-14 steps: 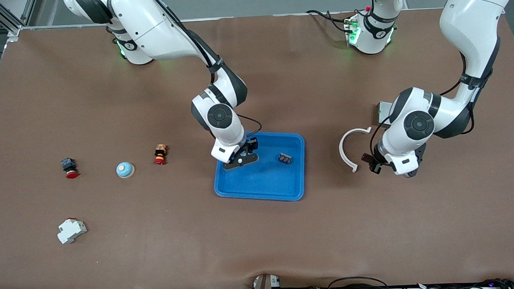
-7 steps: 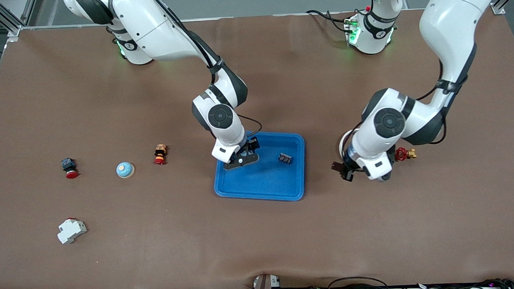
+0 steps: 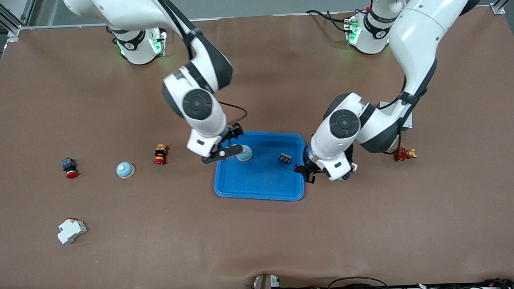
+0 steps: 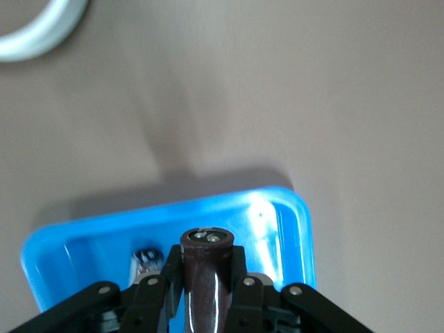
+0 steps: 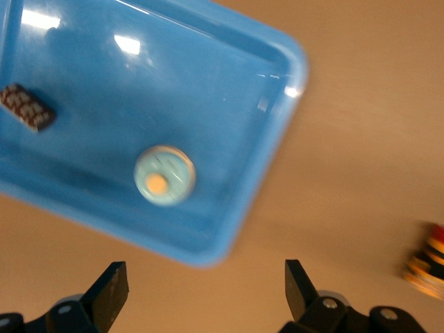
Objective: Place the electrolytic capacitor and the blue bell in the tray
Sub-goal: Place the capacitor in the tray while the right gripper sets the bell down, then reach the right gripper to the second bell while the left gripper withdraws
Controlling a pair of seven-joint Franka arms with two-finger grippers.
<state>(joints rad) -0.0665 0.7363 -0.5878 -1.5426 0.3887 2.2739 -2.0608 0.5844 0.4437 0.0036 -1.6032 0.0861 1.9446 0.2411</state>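
Note:
The bright-blue tray lies mid-table. A blue bell with an orange centre sits in it near the corner toward the right arm's end; it also shows in the right wrist view. My right gripper is open and empty over the tray's rim beside that bell. My left gripper is shut on a dark brown electrolytic capacitor over the tray's rim at the left arm's end. A second blue bell rests on the table toward the right arm's end.
A small dark part lies in the tray. An orange-red button, a red push button and a white breaker lie toward the right arm's end. A red valve and a white ring lie toward the left arm's end.
My right gripper let go of the blue bell in the tray and drew back toward its own end. My left arm moved over to the tray with the capacitor.

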